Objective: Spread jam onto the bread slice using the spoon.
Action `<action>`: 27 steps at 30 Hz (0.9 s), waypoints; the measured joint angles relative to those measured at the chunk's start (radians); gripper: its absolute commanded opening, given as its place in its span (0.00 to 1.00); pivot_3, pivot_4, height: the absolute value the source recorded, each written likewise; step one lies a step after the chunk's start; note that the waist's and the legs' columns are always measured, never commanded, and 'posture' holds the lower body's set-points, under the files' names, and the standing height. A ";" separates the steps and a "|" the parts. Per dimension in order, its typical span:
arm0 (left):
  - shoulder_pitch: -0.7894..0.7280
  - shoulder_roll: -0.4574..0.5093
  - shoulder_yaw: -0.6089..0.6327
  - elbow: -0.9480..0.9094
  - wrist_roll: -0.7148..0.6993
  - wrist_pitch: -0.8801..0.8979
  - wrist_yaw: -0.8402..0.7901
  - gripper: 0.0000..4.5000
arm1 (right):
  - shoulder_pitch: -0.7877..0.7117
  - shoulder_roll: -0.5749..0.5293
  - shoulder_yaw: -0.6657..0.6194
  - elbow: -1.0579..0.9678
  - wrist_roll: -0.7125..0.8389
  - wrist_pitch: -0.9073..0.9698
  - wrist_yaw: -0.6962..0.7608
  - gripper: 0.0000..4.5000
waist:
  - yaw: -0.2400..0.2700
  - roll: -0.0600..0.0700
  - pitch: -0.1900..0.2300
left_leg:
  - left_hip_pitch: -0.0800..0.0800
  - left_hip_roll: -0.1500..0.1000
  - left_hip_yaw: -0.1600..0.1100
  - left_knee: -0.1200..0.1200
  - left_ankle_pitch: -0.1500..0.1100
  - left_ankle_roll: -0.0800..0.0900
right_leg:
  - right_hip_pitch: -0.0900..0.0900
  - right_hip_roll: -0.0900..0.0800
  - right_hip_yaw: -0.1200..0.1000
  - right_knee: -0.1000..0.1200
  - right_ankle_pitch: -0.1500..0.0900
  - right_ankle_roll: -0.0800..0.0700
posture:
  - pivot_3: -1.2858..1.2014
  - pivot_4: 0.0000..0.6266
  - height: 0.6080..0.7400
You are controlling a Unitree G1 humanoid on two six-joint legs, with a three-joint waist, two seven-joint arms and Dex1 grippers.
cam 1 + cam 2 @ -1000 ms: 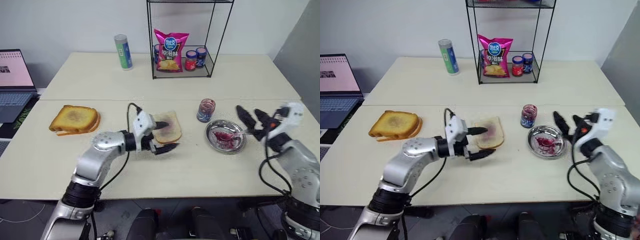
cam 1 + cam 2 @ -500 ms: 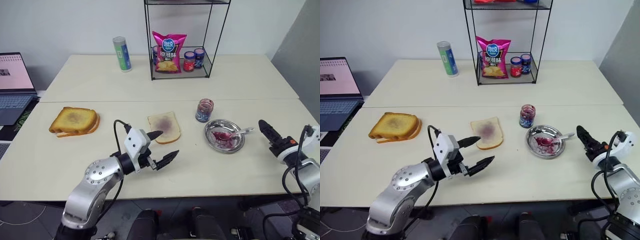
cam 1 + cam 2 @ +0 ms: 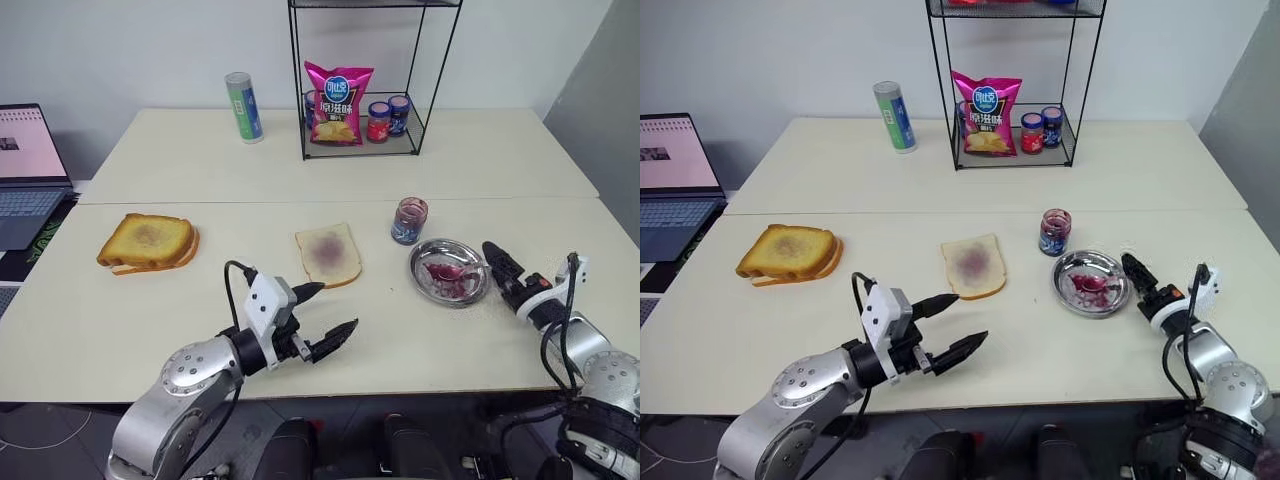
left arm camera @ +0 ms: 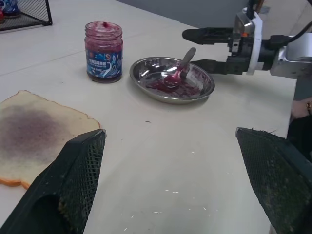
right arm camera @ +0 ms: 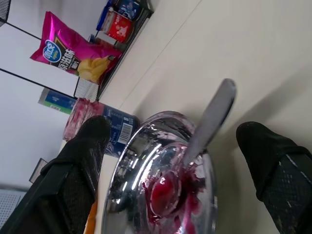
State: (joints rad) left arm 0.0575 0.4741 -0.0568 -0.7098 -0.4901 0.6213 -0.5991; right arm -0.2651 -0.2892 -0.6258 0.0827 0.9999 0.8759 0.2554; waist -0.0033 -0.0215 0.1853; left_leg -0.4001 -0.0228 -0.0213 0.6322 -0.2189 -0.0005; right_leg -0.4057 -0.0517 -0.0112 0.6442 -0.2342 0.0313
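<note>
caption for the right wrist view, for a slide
Open right gripper faces the spoon, whose bowl rests in jam inside the metal dish.

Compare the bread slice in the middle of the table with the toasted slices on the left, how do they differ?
The bread slice is pale with a purplish jam stain in its middle; the toasted slices are golden brown, the top one with a faint dark stain in its middle. The bread slice lies single and thin, while the toasted slices sit stacked. The bread slice lies nearer the metal dish, the toasted slices nearer the laptop. Both lie flat on the table.
</note>
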 measured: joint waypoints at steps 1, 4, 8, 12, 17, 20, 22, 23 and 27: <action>0.001 0.004 0.002 0.000 -0.002 0.000 -0.001 0.99 | 0.000 0.001 0.012 0.012 -0.009 -0.014 0.006 1.00 | 0.000 0.000 0.000 | 0.000 0.000 0.000 0.000 0.000 0.000 | 0.000 0.000 0.000 0.000 0.000 0.000 | 0.52 0.24 1.00; 0.008 0.021 0.003 -0.002 -0.009 -0.001 -0.006 1.00 | -0.014 0.006 0.020 0.039 -0.020 -0.053 0.016 0.96 | -0.001 0.000 0.000 | 0.000 0.000 0.000 0.000 0.000 0.000 | 0.000 0.000 0.000 0.000 0.000 -0.001 | 0.52 0.24 1.00; 0.014 0.035 0.004 -0.027 -0.020 0.000 -0.002 1.00 | -0.030 0.008 0.020 0.078 -0.032 -0.092 0.019 0.78 | 0.000 0.000 0.000 | 0.000 0.000 0.000 0.000 0.000 0.000 | 0.000 0.000 0.001 0.000 -0.001 -0.001 | 0.52 0.24 1.00; 0.008 0.035 0.004 -0.030 -0.020 0.000 0.002 1.00 | -0.030 0.009 0.021 0.093 -0.036 -0.115 0.020 0.58 | 0.000 0.000 0.000 | 0.000 0.000 0.000 0.000 0.000 0.000 | 0.000 0.000 0.000 0.000 0.000 -0.001 | 0.52 0.24 1.00; -0.004 0.035 0.004 -0.029 -0.021 0.000 0.000 1.00 | -0.030 0.002 0.021 0.095 -0.036 -0.122 0.020 0.33 | 0.000 0.000 0.000 | 0.000 0.000 0.000 0.000 0.000 0.000 | 0.000 0.000 0.000 0.000 -0.001 -0.001 | 0.52 0.24 1.00; -0.025 0.032 0.002 -0.028 -0.020 -0.001 0.000 1.00 | -0.031 -0.007 0.022 0.095 -0.036 -0.126 0.027 0.17 | 0.000 0.000 0.000 | 0.000 0.000 0.000 0.000 0.000 0.000 | 0.000 0.000 0.000 0.000 -0.001 -0.001 | 0.52 0.24 1.00; -0.026 0.027 -0.007 -0.028 -0.020 0.000 0.001 1.00 | -0.034 -0.008 0.020 0.090 -0.030 -0.128 0.026 0.07 | 0.001 0.000 0.000 | 0.000 0.000 0.000 0.000 0.000 0.000 | 0.000 0.000 0.000 -0.001 -0.001 -0.001 | 0.52 0.24 1.00; -0.026 0.027 -0.010 -0.027 -0.021 0.000 0.001 1.00 | -0.036 -0.008 0.020 0.088 -0.026 -0.128 0.024 0.03 | 0.000 0.000 0.000 | 0.000 0.000 0.000 0.000 0.000 0.000 | 0.000 0.000 0.000 -0.001 -0.001 -0.001 | 0.52 0.24 1.00; -0.026 0.027 -0.016 -0.027 -0.020 -0.001 0.001 1.00 | -0.035 -0.008 0.019 0.076 -0.013 -0.128 0.021 0.01 | 0.000 0.000 0.000 | 0.000 0.000 0.000 0.000 0.000 0.000 | 0.000 0.000 0.000 -0.001 -0.001 -0.001 | 0.52 0.24 1.00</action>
State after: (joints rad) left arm 0.0318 0.5015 -0.0732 -0.7364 -0.5104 0.6207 -0.5977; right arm -0.2999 -0.2976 -0.6068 0.1588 0.9869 0.7482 0.2765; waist -0.0028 -0.0216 0.1853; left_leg -0.4000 -0.0229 -0.0212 0.6323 -0.2189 -0.0004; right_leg -0.4054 -0.0518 -0.0108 0.6436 -0.2349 0.0300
